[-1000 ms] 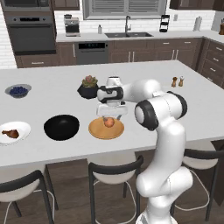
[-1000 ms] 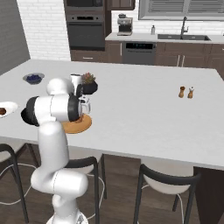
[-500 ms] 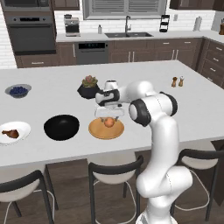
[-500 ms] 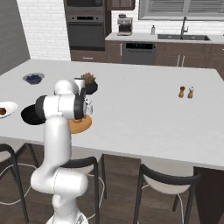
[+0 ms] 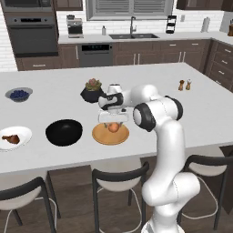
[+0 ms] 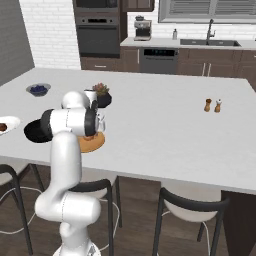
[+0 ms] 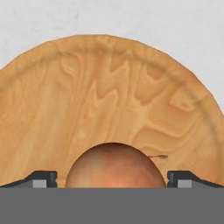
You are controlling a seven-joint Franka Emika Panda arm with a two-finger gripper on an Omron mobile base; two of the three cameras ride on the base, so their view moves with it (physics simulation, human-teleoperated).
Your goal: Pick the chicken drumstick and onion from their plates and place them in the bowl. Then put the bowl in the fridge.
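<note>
1. Where the gripper is lowered over the wooden plate, the onion is seen between its spread jaws, a gap kept either side.
2. The onion is shown round, smooth, orange-tan.

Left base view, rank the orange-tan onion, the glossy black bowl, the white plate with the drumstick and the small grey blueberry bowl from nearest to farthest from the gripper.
1. The orange-tan onion, directly under the gripper, on the wooden plate.
2. The glossy black bowl, just left.
3. The white plate with the drumstick, far left, front edge.
4. The small grey blueberry bowl, far left, farther back.
</note>
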